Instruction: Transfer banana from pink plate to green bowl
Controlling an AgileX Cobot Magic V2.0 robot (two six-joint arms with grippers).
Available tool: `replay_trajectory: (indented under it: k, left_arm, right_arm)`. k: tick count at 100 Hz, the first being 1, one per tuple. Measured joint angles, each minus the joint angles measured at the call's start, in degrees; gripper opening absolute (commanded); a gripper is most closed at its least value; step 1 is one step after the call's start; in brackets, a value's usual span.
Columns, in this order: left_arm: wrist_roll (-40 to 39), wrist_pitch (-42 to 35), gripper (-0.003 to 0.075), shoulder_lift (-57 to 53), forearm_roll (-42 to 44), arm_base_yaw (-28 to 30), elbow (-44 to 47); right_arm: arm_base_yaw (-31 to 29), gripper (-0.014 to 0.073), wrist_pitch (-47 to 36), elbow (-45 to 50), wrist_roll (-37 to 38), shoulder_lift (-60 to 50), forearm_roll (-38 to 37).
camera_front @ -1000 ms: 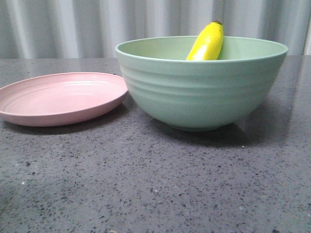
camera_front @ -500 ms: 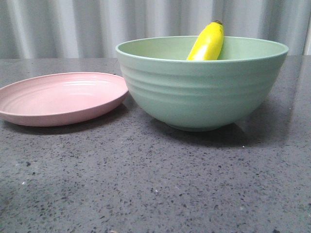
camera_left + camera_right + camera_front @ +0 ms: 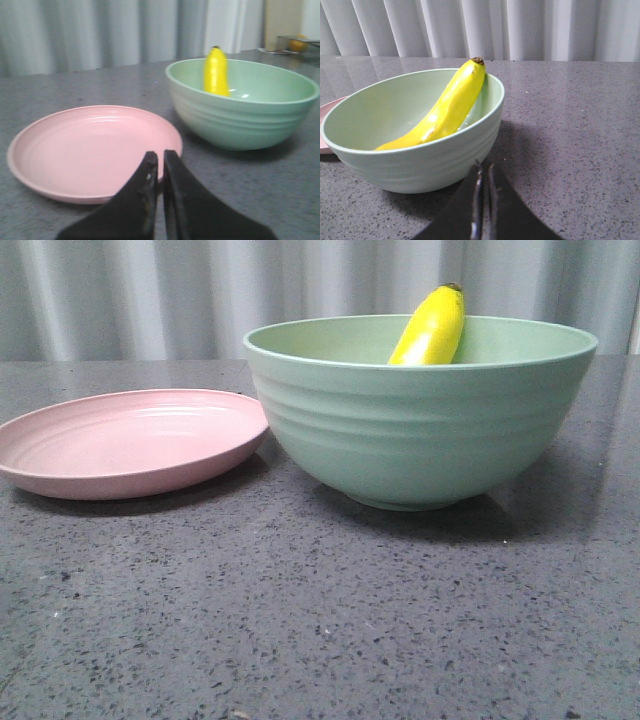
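The yellow banana [image 3: 432, 328] leans inside the green bowl [image 3: 420, 435], its dark tip above the far rim. It also shows in the left wrist view [image 3: 216, 71] and the right wrist view [image 3: 445, 111]. The pink plate [image 3: 130, 440] lies with nothing on it to the left of the bowl, its rim close to the bowl's side. My left gripper [image 3: 160, 156] is shut and holds nothing, near the plate's [image 3: 95, 150] near rim. My right gripper [image 3: 484, 167] is shut and holds nothing, just in front of the bowl's [image 3: 420, 155] outer wall. Neither gripper shows in the front view.
Everything stands on a dark speckled grey table [image 3: 320, 620]. A pale pleated curtain [image 3: 150, 295] hangs behind the table. In the left wrist view a small orange object [image 3: 298, 44] sits far back at the right.
The bowl, banana and plate appear a few pixels further right in the front view; nothing else has changed.
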Motion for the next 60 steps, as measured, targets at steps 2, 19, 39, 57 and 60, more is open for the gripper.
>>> replay_trajectory:
  k: [2,19,39,57,60]
  left_arm:
    - [0.0,-0.6,-0.002,0.0,0.3,1.3,0.6]
    - [0.0,-1.9,-0.002,-3.3,3.6,11.4,5.4]
    - [0.0,0.8,-0.002,-12.2,4.8,21.5,5.8]
    - [0.0,12.3,-0.002,-19.8,5.0,28.4,5.8]
    - [0.0,14.6,-0.002,-20.8,5.0,29.2,5.8]
  right_arm:
    - [0.0,-0.007,0.0,0.0,0.0,0.0,0.0]
    - [0.0,-0.007,0.0,0.0,0.0,0.0,0.0]
    - [0.0,-0.007,0.0,0.0,0.0,0.0,0.0]
    - [0.0,-0.007,0.0,0.0,0.0,0.0,0.0]
    - [0.0,-0.007,0.0,0.0,0.0,0.0,0.0]
